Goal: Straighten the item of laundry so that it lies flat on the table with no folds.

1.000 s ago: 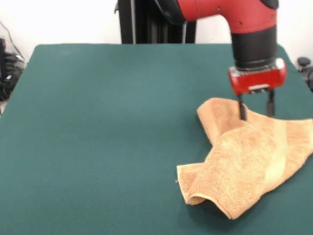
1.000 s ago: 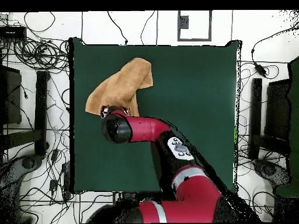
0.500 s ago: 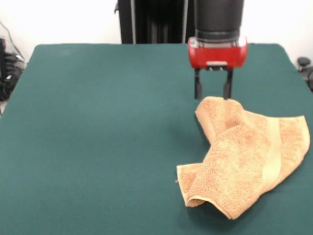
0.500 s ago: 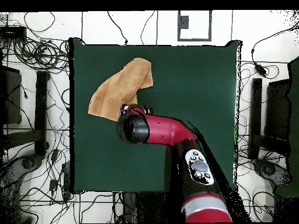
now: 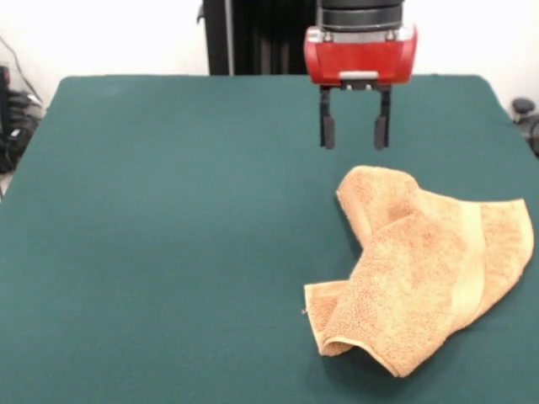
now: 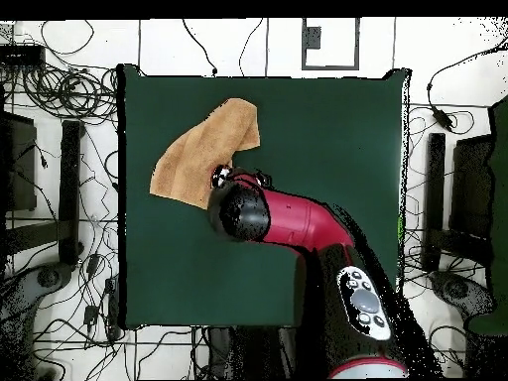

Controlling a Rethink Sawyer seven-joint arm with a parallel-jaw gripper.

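So, one towel (image 5: 425,269), crumpled with folds, lying on one green table (image 5: 168,236). One gripper (image 5: 354,135) hanging just above its far end, fingers (image 5: 327,130) apart, holding nothing.

A dark green surface (image 5: 168,236) fills the frame, bearing only a crumpled, folded orange-tan towel (image 5: 421,278) at lower right.

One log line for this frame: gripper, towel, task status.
gripper: open, empty, above table behind towel | towel: crumpled, folded over itself, not held | task: not done
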